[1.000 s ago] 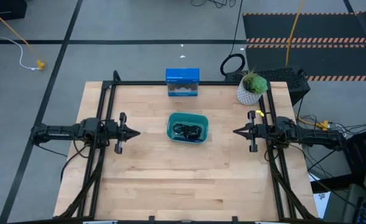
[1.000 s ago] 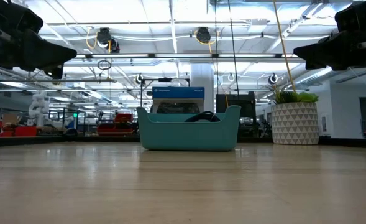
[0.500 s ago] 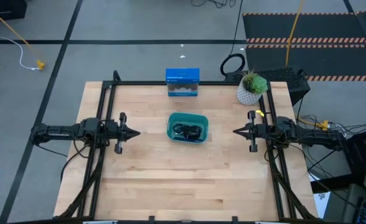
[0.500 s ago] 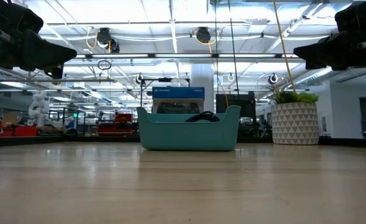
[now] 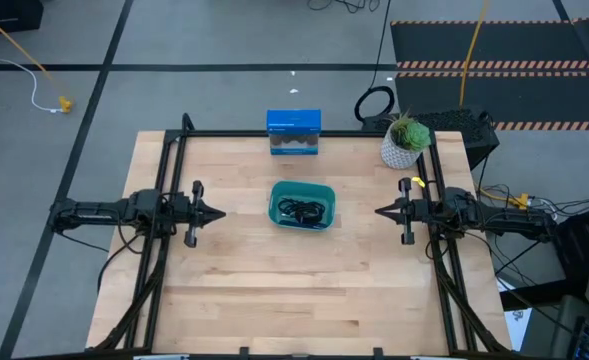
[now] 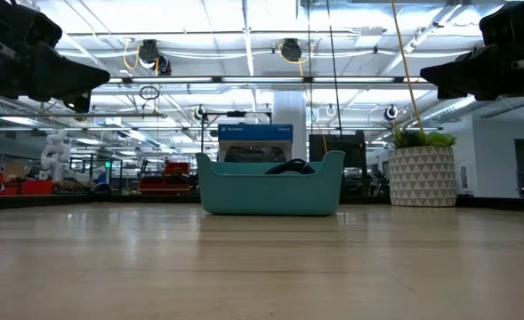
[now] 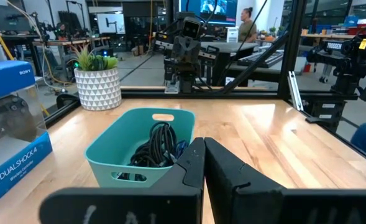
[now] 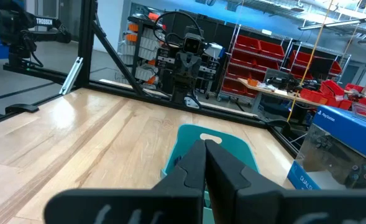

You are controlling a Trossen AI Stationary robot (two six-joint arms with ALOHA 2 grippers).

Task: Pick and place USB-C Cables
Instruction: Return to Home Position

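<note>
A teal bin stands at the table's middle, also in the low view and both wrist views. Black cable bundles lie inside it, with a bit of blue-purple cable beside them. My left gripper hovers shut left of the bin, well above the table. My right gripper hovers shut right of the bin. Both point at the bin and hold nothing.
A blue product box stands at the far edge behind the bin. A potted plant in a white pot sits at the far right corner. A large black cable ring lies on the floor beyond. Bare wood spans the near half.
</note>
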